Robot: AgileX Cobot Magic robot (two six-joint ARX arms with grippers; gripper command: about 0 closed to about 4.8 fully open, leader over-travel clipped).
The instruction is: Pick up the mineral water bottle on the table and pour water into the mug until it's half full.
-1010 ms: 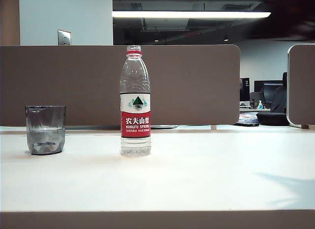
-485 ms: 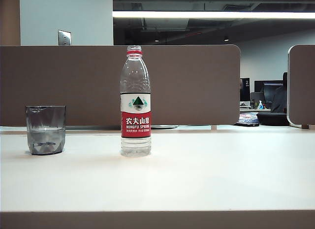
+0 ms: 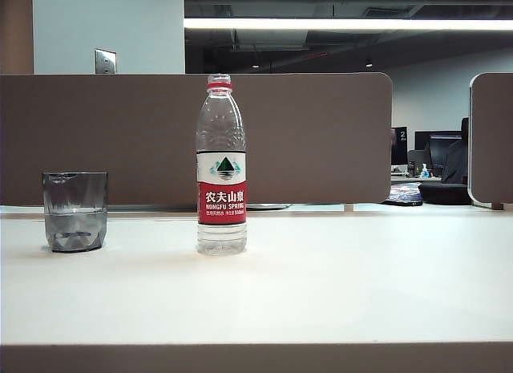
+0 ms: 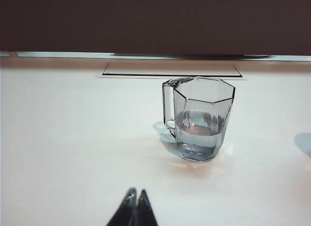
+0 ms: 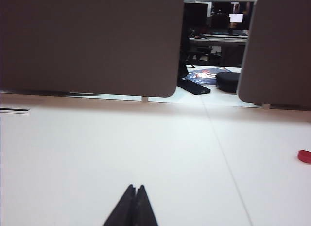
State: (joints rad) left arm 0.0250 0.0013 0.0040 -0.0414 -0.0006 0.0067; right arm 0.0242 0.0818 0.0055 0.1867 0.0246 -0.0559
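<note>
Off-white table [image 3: 337, 293] fronts brown partitions [image 3: 321, 136]; left end effector [image 4: 135, 194] and right end effector [image 5: 134, 189] hover closed.

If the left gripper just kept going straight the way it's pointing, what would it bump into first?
Probably the mug. The shut left gripper points level across the bare table, and the mug stands ahead, slightly off to one side, so it might just slip past and reach the brown partition behind.

Smoky-grey mug [image 3: 74, 211] — red-and-white bottle label [image 3: 221, 188]
</note>
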